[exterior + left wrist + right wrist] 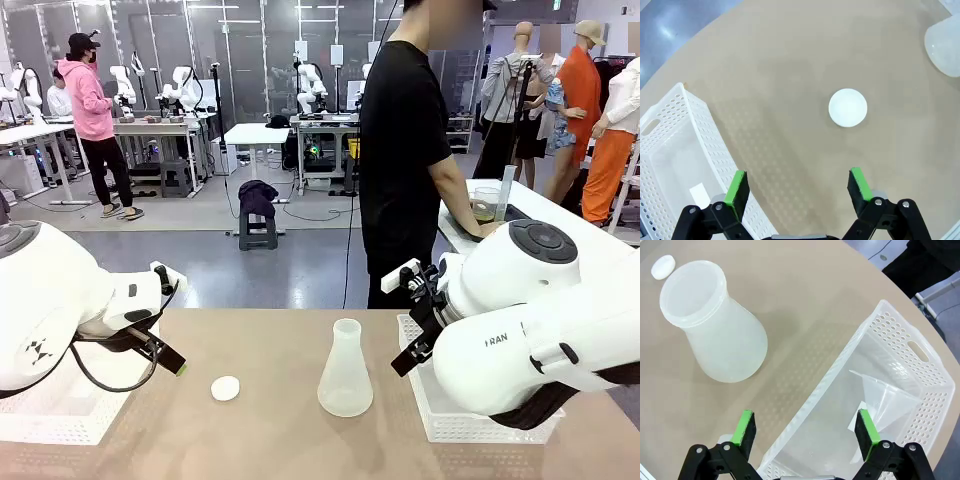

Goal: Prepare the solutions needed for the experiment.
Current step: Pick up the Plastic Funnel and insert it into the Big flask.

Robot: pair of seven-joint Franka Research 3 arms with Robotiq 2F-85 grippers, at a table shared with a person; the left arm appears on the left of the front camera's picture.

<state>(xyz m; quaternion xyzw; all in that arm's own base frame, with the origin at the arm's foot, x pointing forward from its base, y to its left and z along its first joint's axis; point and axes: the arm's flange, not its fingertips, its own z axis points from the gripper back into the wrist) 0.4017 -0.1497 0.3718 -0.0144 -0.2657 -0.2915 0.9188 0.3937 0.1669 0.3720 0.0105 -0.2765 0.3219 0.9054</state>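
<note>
We see both pincers spread apart with nothing between them: the left gripper (797, 181) hangs over bare table near a white cap (848, 107) and a perforated white basket (675, 135), and the right gripper (807, 426) hangs over the rim of a second basket (900, 337) holding a clear funnel (885, 400). A translucent conical flask (345, 372) stands between the baskets. The solution (485, 213), a shallow yellowish layer, sits in a beaker (487, 198) on the side table (565, 215), by the person's hand (490, 229).

I'm looking at a lab hall: rows of white work tables (256, 132) with gear, cables (300, 213) across grey floor. My bench (270, 440) carries labware: a plastic conical flask (345, 372), perforated baskets (442, 422) at both side edges.
</note>
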